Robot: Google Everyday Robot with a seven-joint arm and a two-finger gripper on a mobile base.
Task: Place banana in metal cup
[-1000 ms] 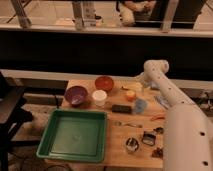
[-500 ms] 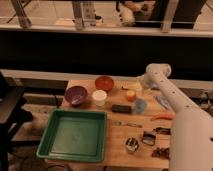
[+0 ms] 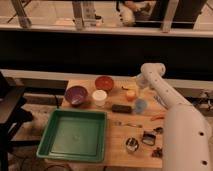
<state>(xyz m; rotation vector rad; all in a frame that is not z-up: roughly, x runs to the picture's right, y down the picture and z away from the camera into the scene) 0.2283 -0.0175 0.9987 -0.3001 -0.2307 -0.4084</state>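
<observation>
The banana point(image 3: 127, 88) is a small pale-yellow shape lying near the far edge of the wooden table point(image 3: 117, 155), between the red bowl point(image 3: 104, 82) and my arm, just behind the orange-yellow cup point(image 3: 130, 95). The metal cup point(image 3: 131, 145) stands near the front edge, right of the green tray point(image 3: 75, 135). My white arm rises from the lower right to a joint point(image 3: 151, 71) over the table's far right corner. The gripper point(image 3: 137, 86) hangs down from there, right beside the banana and far from the metal cup.
A purple bowl point(image 3: 76, 95), a white cup point(image 3: 99, 97), a pale blue cup point(image 3: 140, 105) and a dark flat block point(image 3: 121, 108) stand mid-table. A thin utensil point(image 3: 127, 124), an orange item point(image 3: 157, 118) and small dark objects point(image 3: 148, 138) lie to the right. A dark wall runs behind.
The arm has shifted slightly left and its forearm has settled lower over the table's right side. The banana and the cups have not moved.
</observation>
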